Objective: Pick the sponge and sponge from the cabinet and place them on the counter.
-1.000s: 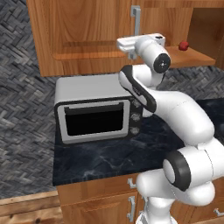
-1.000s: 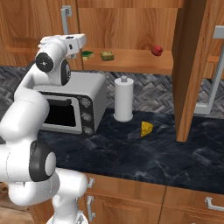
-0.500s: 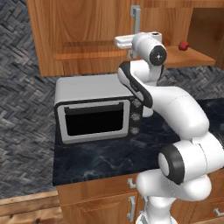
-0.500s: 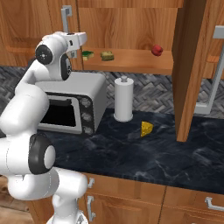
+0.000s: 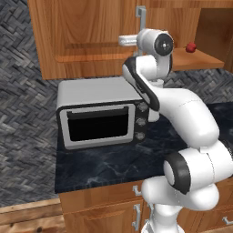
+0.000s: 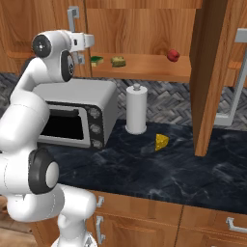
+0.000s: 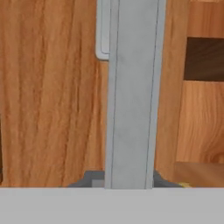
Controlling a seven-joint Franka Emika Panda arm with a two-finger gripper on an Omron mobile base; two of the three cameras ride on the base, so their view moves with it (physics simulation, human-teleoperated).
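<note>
Note the gripper (image 6: 91, 39) is up at the cabinet (image 5: 91, 32), fingers pressed together on the silver bar handle (image 7: 131, 96) of the left door; the hand view puts that bar dead centre w/ the door panel right behind it, so you're looking at a grip on the handle, not on either sponge. Reason, as a judgement: that door is shut, so it prob. has to swing out before the arm gets a clean reach to the shelf. Right door (image 6: 212, 72) is already open, which is why you can see the shelf contents in the right base view: green-topped sponge (image 6: 97, 61) and olive sponge (image 6: 118, 61) sit near each other on the inner shelf, just beside the gripper; red fruit (image 6: 173, 55) lies further right. Neither sponge is on the counter (image 6: 159, 169) yet. Below, microwave (image 6: 77, 116), paper towel roll (image 6: 136, 110) & cheese wedge (image 6: 161, 142) occupy the counter, so pick a bare patch for placement.
</note>
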